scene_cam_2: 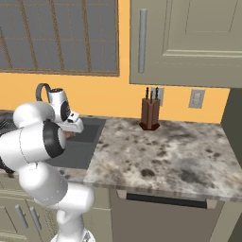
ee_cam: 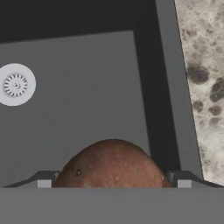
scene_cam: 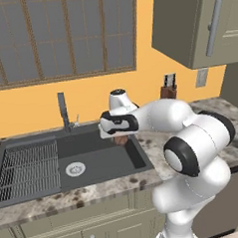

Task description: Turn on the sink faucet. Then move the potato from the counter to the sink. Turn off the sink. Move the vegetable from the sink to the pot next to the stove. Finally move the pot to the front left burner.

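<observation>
A dark sink (scene_cam: 29,169) sits left in a speckled stone bench (scene_cam_2: 179,156), its faucet (scene_cam: 63,110) at the basin's back rim. Over the sink's right side, the claw (ee_cam: 113,183) has jaws spread wide around a brown potato (ee_cam: 111,164). Right of the sink stands a knife block (scene_cam_2: 150,113) against the orange wall (scene_cam: 90,98).
</observation>
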Controlling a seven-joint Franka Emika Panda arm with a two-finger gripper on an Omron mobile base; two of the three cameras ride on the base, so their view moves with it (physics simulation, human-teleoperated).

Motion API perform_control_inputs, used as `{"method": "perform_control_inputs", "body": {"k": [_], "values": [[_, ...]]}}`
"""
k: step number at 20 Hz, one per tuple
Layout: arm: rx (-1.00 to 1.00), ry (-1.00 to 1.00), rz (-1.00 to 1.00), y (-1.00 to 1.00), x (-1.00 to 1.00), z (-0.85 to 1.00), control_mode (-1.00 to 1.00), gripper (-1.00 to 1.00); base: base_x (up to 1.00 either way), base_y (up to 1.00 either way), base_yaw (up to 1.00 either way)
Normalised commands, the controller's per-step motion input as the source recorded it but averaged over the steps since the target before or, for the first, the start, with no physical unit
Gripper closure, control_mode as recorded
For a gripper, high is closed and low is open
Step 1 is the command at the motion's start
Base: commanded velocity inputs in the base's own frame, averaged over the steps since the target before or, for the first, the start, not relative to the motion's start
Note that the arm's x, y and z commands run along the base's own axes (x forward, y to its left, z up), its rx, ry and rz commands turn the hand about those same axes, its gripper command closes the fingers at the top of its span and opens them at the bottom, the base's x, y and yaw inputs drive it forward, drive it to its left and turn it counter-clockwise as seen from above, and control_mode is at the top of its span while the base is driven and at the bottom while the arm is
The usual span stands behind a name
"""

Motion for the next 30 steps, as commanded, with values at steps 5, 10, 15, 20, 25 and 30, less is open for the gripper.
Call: {"method": "perform_control_inputs", "body": {"k": [5, 10, 15, 20, 25, 30], "values": [[0.00, 0.00, 0.00, 0.00, 0.00, 0.00, 1.00, 1.00, -0.61, 0.00, 0.00], [0.00, 0.00, 0.00, 0.00, 0.00, 0.00, 1.00, 1.00, -0.47, 0.00, 0.00], [0.00, 0.00, 0.00, 0.00, 0.00, 0.00, 1.00, 1.00, -0.26, 0.00, 0.00], [0.00, 0.00, 0.00, 0.00, 0.00, 0.00, 1.00, 1.00, -0.16, 0.00, 0.00], [0.00, 0.00, 0.00, 0.00, 0.00, 0.00, 1.00, 1.00, -0.31, 0.00, 0.00], [0.00, 0.00, 0.00, 0.00, 0.00, 0.00, 1.00, 1.00, -0.44, 0.00, 0.00]]}}
